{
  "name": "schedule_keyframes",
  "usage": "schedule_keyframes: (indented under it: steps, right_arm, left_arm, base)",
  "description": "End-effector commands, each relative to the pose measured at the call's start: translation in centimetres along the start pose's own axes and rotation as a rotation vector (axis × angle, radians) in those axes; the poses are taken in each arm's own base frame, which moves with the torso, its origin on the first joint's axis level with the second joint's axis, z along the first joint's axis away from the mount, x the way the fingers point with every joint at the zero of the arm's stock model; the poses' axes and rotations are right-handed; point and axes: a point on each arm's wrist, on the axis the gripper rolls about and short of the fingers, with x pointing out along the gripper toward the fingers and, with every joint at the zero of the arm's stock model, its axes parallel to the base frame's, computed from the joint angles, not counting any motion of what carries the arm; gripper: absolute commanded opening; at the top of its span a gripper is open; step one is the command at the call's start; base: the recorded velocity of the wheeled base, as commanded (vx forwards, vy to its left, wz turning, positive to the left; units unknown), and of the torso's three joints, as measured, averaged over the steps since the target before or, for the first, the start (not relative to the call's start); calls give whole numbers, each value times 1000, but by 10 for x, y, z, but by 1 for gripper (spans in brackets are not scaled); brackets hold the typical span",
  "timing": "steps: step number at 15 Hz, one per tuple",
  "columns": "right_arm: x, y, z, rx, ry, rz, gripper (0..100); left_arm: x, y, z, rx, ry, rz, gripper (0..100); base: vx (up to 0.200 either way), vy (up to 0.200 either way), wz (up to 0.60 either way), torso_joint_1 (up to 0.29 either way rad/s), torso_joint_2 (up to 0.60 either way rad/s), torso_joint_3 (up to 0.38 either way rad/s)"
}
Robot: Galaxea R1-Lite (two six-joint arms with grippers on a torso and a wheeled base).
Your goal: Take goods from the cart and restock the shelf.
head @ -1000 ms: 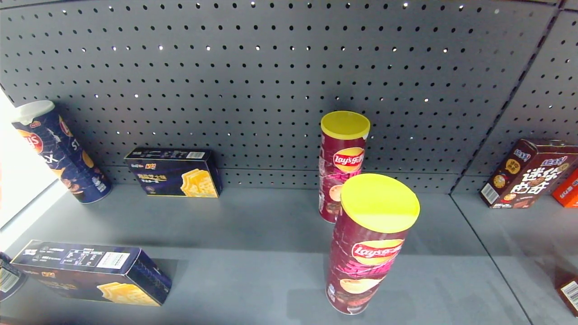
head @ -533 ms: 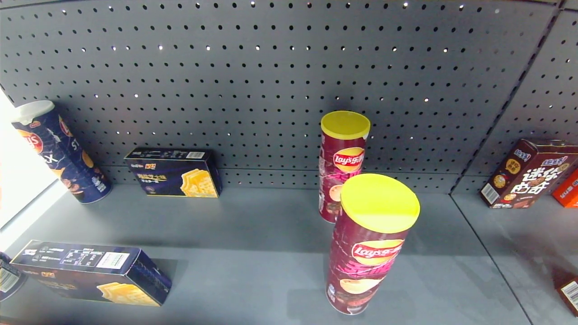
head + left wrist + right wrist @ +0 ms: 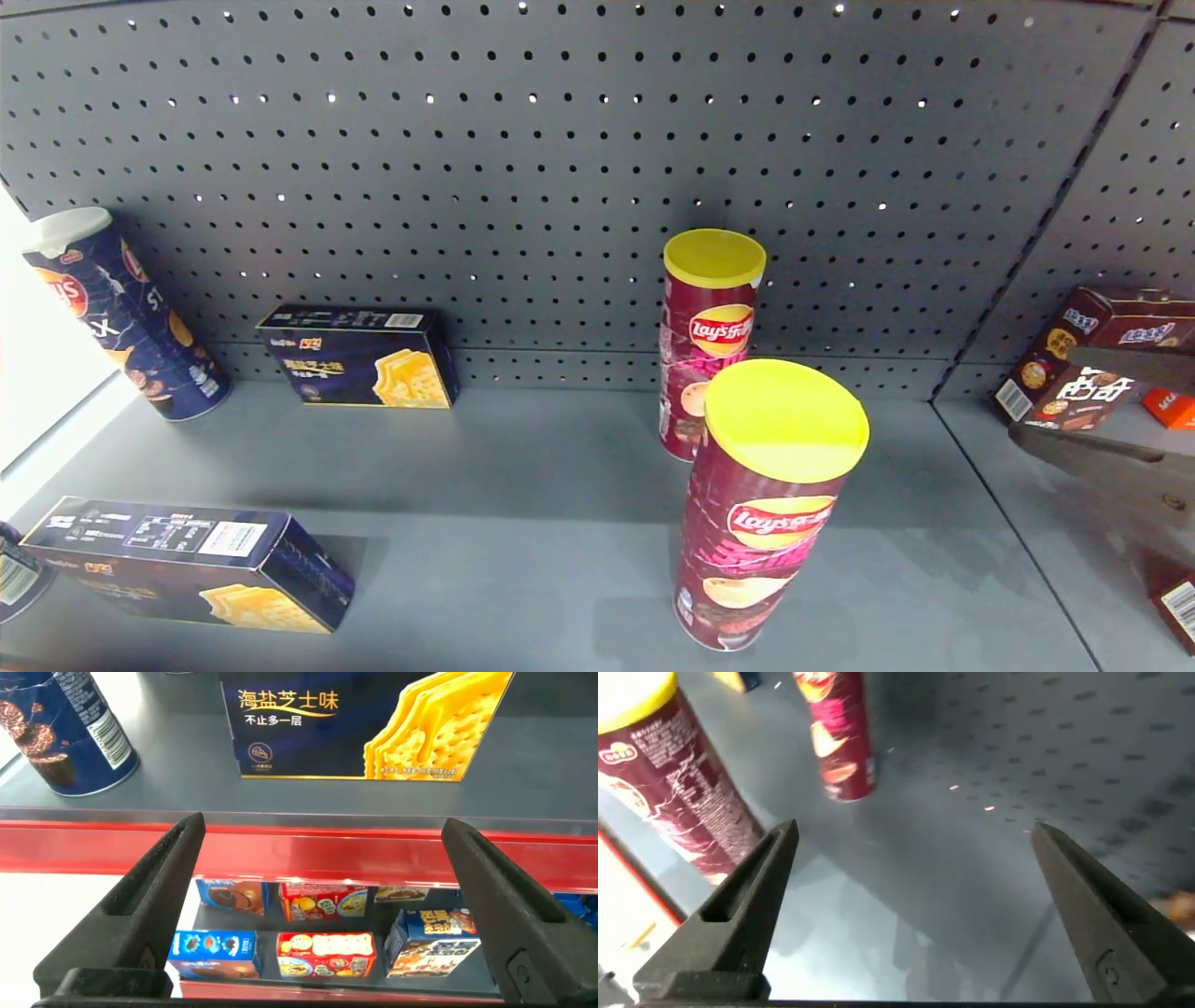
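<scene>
Left gripper [image 3: 322, 826] gapes wide and empty before the shelf [image 3: 187, 789] edge, facing the blue cracker box [image 3: 360, 723]. Right gripper [image 3: 1046, 397], likewise spread and empty, hangs right of the front red can [image 3: 761, 523]. A careless sweep could topple that tall can or nudge the brown box [image 3: 1088, 336].

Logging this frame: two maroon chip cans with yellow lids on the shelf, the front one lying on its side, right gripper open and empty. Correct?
Not quite. The head view shows the front can standing upright, like the rear can behind it. The rest holds: two maroon cans with yellow lids on the shelf, right gripper open and empty.
</scene>
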Motion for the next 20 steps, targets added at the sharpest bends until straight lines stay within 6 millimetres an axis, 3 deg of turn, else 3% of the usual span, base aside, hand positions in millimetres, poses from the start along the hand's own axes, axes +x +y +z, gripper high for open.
schedule_keyframes:
  steps: [1, 9, 20]
  right_arm:
    - [19, 5, -5, 5, 48, 71, 100]
    - [55, 27, -27, -32, 192, 194, 100]
    - [75, 40, -36, -46, 254, 260, 100]
  left_arm:
    - [0, 0, 0, 0, 3, 0, 100]
    - [0, 0, 0, 0, 4, 2, 100]
    - [0, 0, 0, 0, 3, 2, 100]
  base:
    - [0, 0, 0, 0, 0, 0]
    - [0, 0, 0, 0, 0, 0]
    - [0, 0, 0, 0, 0, 0]
